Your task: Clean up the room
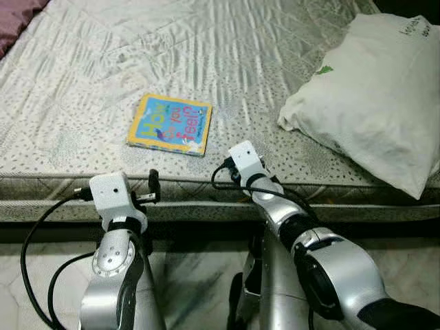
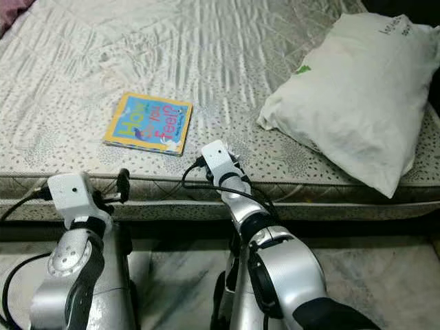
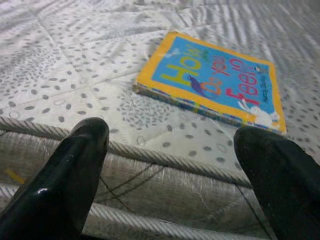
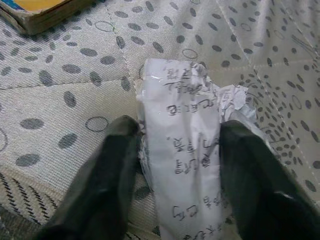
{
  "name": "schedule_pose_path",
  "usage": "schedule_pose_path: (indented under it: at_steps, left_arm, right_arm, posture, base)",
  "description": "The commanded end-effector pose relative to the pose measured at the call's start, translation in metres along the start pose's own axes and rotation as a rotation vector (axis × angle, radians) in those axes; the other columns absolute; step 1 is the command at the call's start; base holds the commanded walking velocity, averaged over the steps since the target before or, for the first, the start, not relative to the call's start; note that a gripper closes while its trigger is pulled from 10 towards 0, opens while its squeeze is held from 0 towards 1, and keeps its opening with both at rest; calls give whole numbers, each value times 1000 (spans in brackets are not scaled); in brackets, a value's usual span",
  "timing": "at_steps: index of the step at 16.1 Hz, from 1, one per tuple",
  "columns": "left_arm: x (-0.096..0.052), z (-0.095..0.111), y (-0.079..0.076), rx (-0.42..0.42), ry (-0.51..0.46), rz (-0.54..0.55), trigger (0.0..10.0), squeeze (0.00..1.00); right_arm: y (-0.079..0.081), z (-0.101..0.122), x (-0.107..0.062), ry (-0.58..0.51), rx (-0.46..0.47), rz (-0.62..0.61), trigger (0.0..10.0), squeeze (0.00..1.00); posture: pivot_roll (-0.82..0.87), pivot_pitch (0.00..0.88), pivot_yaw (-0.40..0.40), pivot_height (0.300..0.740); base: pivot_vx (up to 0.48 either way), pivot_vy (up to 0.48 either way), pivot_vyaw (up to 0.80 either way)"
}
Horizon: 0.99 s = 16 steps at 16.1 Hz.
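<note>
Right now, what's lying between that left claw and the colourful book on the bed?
Nothing but bare dotted mattress and its corded edge: the left wrist view shows the open left gripper facing the children's book.

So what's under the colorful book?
The book lies flat on the dotted mattress, near its front edge. Only mattress shows around it; whatever might be beneath the book is covered. The left pincer hangs open in front of it.

We look down on a pale mattress quilted with small grey dots, its corded edge running along the near side. A white pillow with a small green mark lies at its right. Purple cloth shows at the far-left corner, marbled floor below
</note>
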<state>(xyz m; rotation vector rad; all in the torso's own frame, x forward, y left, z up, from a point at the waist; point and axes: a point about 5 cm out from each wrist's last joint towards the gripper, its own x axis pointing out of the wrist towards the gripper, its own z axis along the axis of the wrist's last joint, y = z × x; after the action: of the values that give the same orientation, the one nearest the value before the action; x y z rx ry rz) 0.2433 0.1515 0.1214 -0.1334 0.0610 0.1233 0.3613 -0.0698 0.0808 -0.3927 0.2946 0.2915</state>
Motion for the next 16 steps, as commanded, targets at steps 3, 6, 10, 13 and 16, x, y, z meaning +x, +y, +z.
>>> schedule_pose_path:
  at_steps: [3, 6, 10, 13, 16]
  left_arm:
    - [9, 1, -1, -1, -17, -3, 10000, 0]
    - [19, 7, 0, 5, -49, -7, 10000, 0]
    - [28, 11, 3, 5, -78, 5, 10000, 0]
    - [38, 17, 6, 15, -110, 5, 10000, 0]
    - [50, 27, 8, 23, -149, 4, 10000, 0]
  right_arm:
    - [1, -12, -2, 62, 25, 27, 0, 0]
    - [-8, -9, -1, 56, 54, 11, 0, 0]
    - [-31, -5, 0, 48, 108, -58, 0, 0]
    - [-36, -1, 1, 40, 125, -60, 0, 0]
    - [-39, 13, 3, -22, 143, 4, 0, 0]
  posture:
    - [323, 117, -135, 516]
    - [324, 77, -136, 516]
    - [327, 37, -132, 516]
    - [328, 6, -129, 516]
    - [317, 0, -118, 516]
  base:
    - [0, 0, 0]
    - [0, 0, 0]
    - [0, 0, 0]
    - [0, 0, 0]
    - [0, 0, 0]
